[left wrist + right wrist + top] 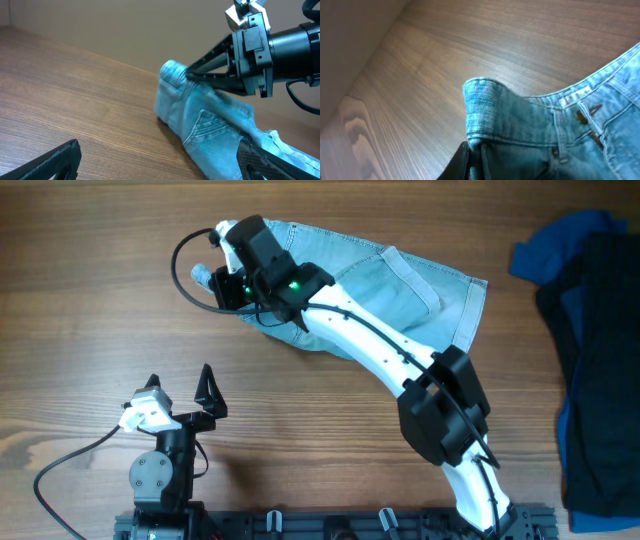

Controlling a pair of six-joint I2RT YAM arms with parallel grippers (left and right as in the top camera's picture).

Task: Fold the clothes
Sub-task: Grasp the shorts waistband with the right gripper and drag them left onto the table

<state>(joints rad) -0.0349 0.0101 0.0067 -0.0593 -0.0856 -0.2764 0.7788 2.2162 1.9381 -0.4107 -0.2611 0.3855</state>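
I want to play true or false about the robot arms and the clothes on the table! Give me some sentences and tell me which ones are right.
1. The right gripper is pinching an edge of the denim shorts. True.
2. The left gripper is holding the shorts too. False: it is open and empty, over bare wood, apart from the shorts.
3. A heap of dark blue and black clothes lies at the far right of the table. True.
4. The shorts are red. False: they are light, faded blue.
5. The shorts lie on top of the heap. False: bare wood shows between them.
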